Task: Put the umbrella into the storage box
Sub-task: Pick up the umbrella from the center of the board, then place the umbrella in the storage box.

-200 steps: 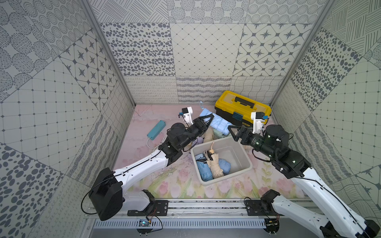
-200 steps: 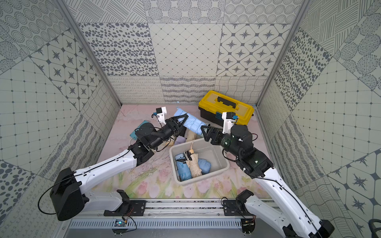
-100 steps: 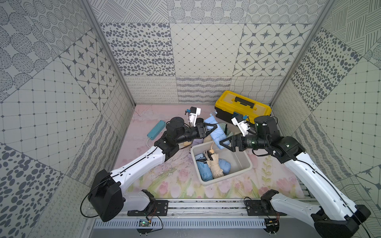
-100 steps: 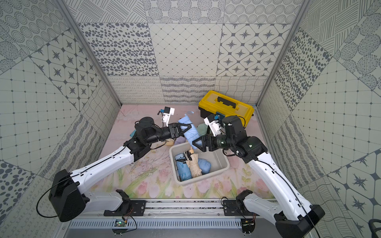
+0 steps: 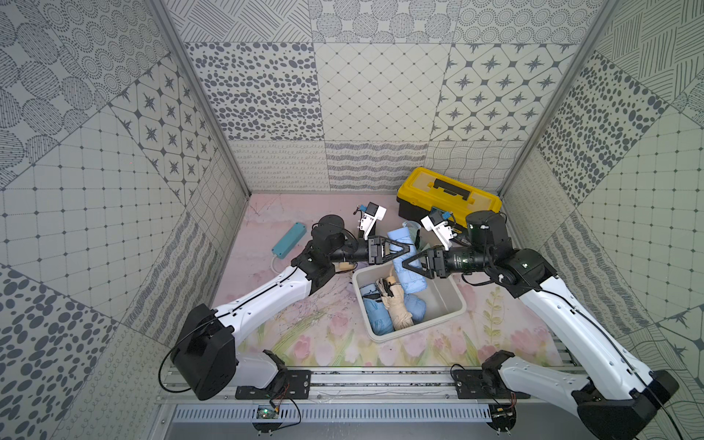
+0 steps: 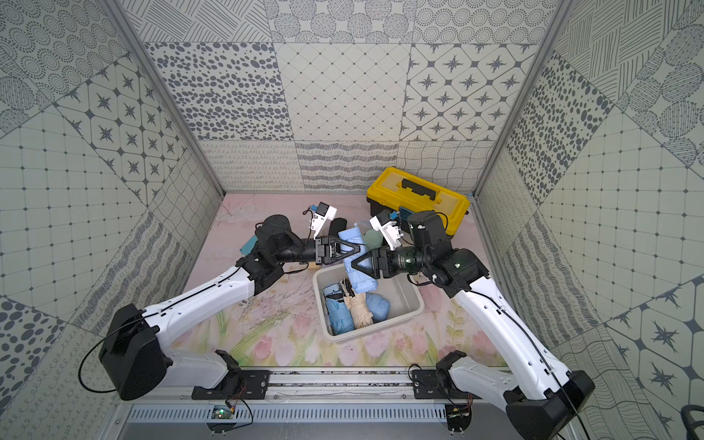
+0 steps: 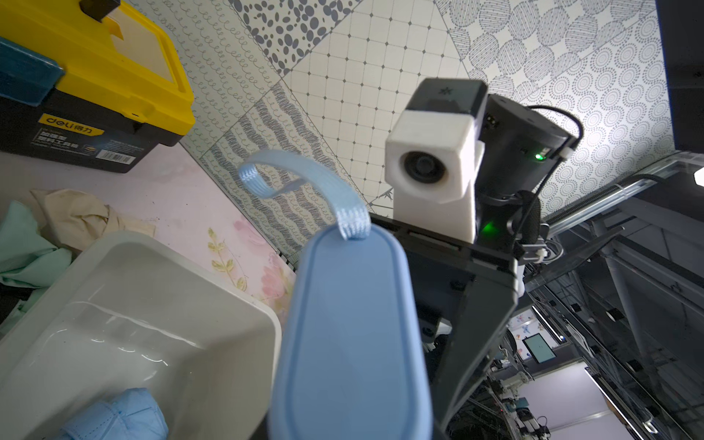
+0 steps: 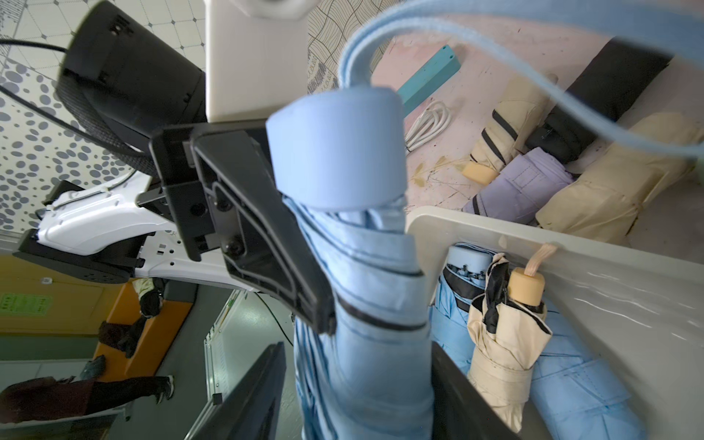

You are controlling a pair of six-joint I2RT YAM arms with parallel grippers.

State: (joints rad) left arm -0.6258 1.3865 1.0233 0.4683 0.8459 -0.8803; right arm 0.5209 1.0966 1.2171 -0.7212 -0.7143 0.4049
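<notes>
A folded light blue umbrella (image 5: pixel 410 266) hangs tilted over the far rim of the white storage box (image 5: pixel 445 301), also seen in a top view (image 6: pixel 404 301). My left gripper (image 5: pixel 410 247) is shut on the umbrella just below its blue handle (image 8: pixel 335 152); one of its fingers (image 8: pixel 274 247) presses the fabric. My right gripper (image 8: pixel 358 350) straddles the umbrella's canopy lower down, one finger against it, a thin gap at the other. The handle's end (image 7: pixel 350 324) hides the left jaws in the left wrist view. A beige umbrella (image 5: pixel 396 304) and two blue umbrellas (image 5: pixel 377 316) lie in the box.
A yellow-lidded black toolbox (image 5: pixel 447 194) stands at the back right. A teal power strip (image 5: pixel 289 240) lies at the left. Beige (image 8: pixel 514 114), lilac (image 8: pixel 522 183) and black (image 8: pixel 609 87) folded umbrellas lie on the mat beyond the box, with a mint cloth (image 7: pixel 23 244).
My left gripper has swung the blue umbrella over the box's far rim. My right gripper has come in from the right and narrowed its jaws around the umbrella.
</notes>
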